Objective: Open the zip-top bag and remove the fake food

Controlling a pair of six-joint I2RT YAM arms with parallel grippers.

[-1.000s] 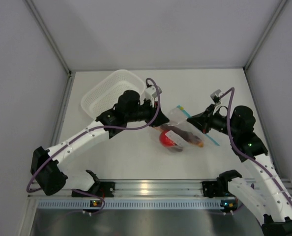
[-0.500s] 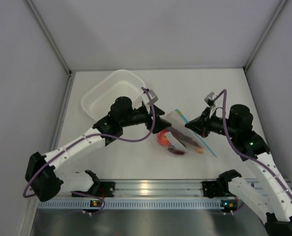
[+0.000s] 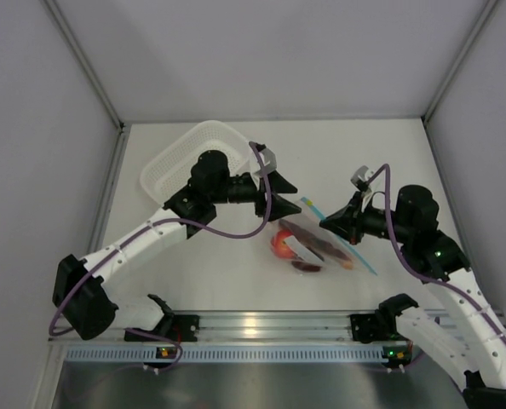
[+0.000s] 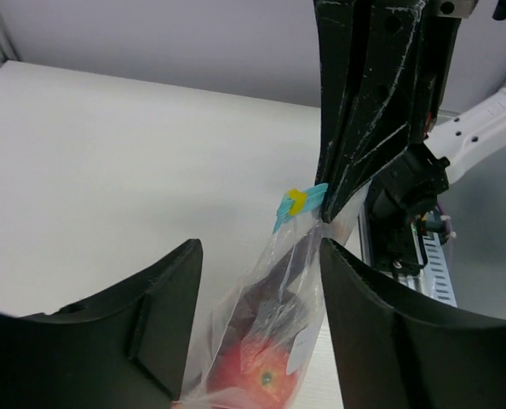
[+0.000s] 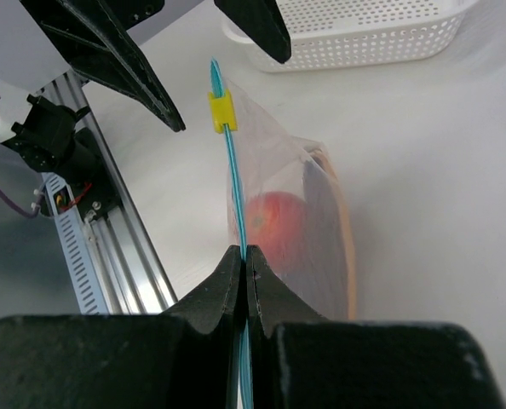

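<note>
The zip-top bag (image 3: 314, 239) hangs on edge from its light blue zip strip (image 5: 232, 183), its lower part clear of the table. My right gripper (image 3: 324, 223) is shut on that strip (image 5: 245, 256), below the yellow slider (image 5: 221, 108). Inside the bag show the red tomato (image 5: 274, 220), the dark brown ring (image 5: 321, 223) and the orange slice (image 5: 349, 256). My left gripper (image 3: 283, 198) is open at the bag's slider end. In the left wrist view the bag (image 4: 274, 315) stands between its two fingers (image 4: 125, 328) without touching them, with the tomato (image 4: 257, 375) at the bottom and the slider (image 4: 297, 200) above.
The white perforated basket (image 3: 181, 166) stands at the back left, behind the left arm; it also shows in the right wrist view (image 5: 364, 34). The aluminium rail (image 3: 261, 328) with the arm bases runs along the near table edge. Grey walls enclose the table.
My right gripper has moved toward the near table edge with the zip strip, standing the bag on edge. My left gripper has swung up and right, and its open fingers now flank the bag's slider end.
</note>
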